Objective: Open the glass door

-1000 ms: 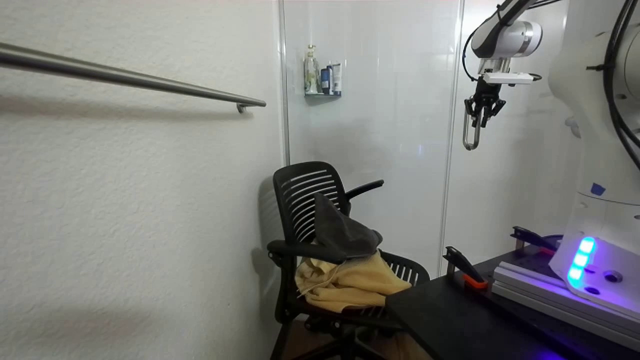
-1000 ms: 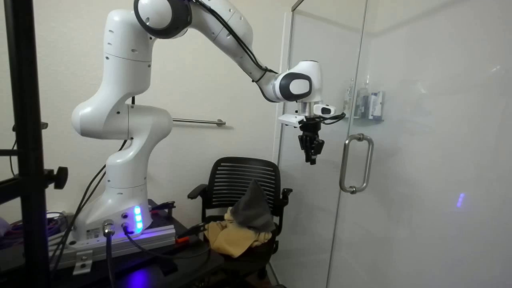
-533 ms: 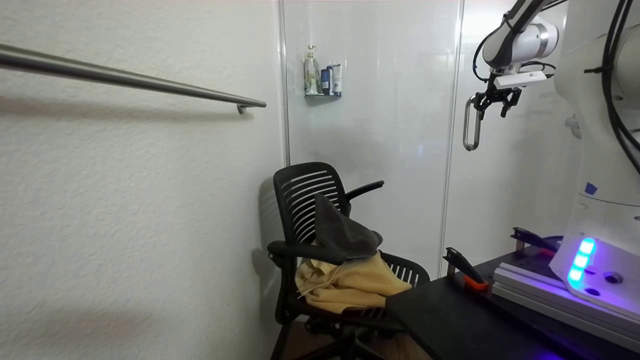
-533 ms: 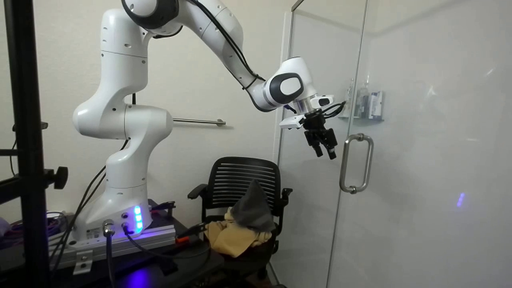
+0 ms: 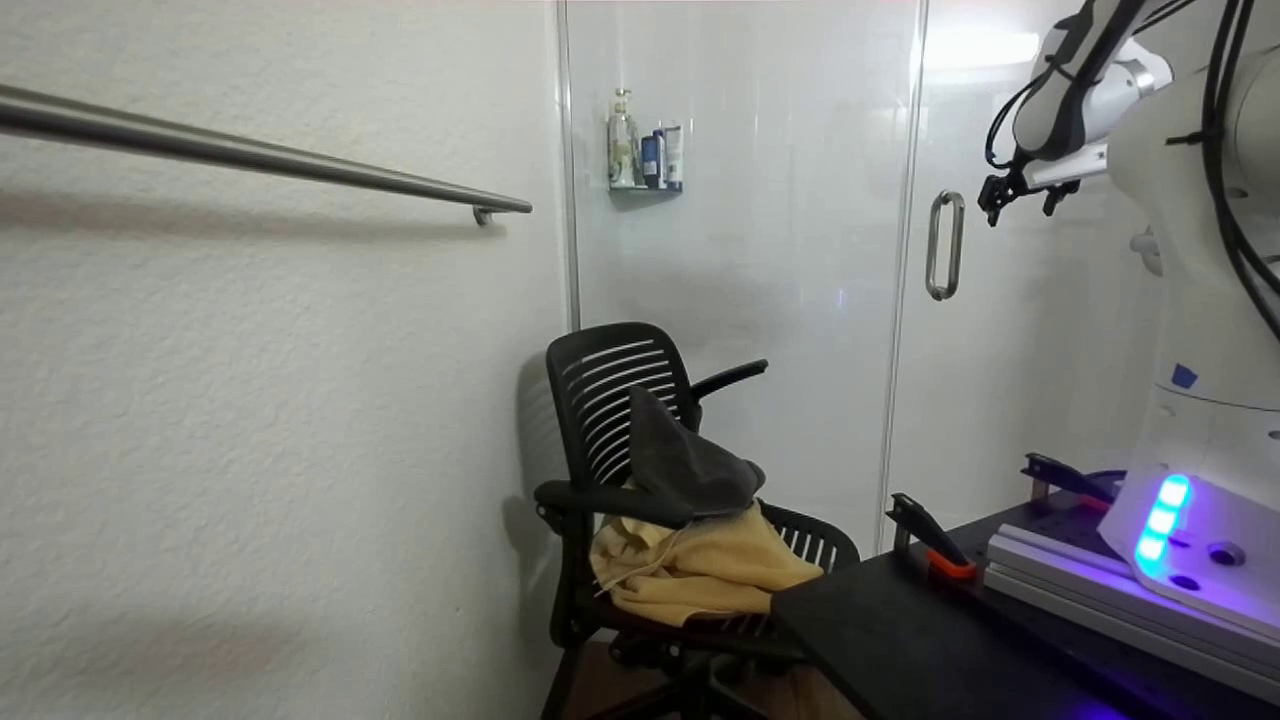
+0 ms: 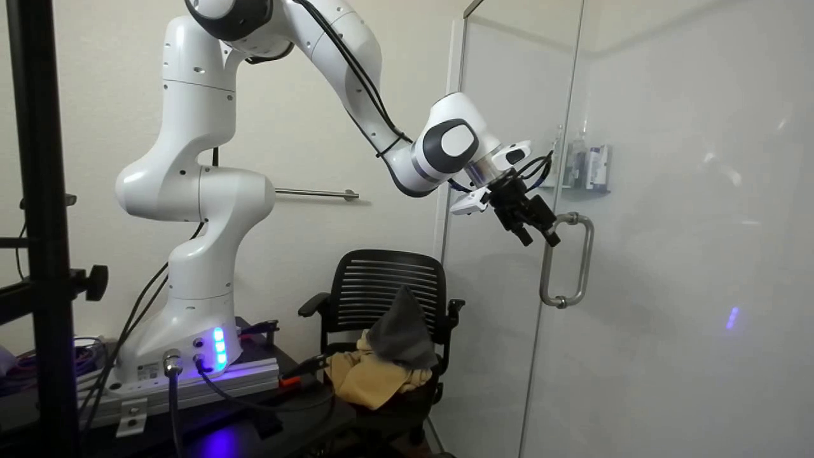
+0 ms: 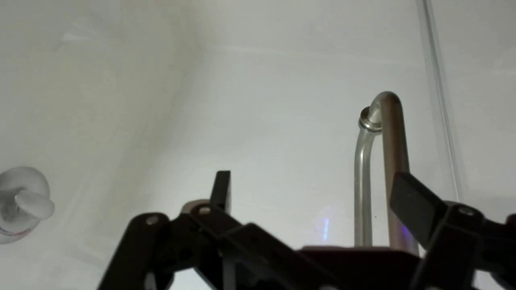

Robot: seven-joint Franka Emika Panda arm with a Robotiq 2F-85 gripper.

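The glass door is a tall whitish panel, also the right-hand panel in an exterior view. It looks flush with the panel beside it. Near its edge is a grey metal loop handle, uncovered in an exterior view as a vertical loop. My gripper is open and tilted toward the door, one fingertip overlapping the handle's top. Elsewhere the gripper appears right of the loop. From the wrist, the handle passes behind the right finger; contact cannot be told. Nothing is held.
A black chair with grey and yellow cloths stands before the handleless panel. Bottles sit on a corner shelf behind the glass. A metal rail runs along the wall. The robot's black table carries clamps.
The gripper has gone from nearly closed to wide open. Pointing down a second ago, it has tilted up toward the door. Its fingertips have come nearer the handle in an exterior view.
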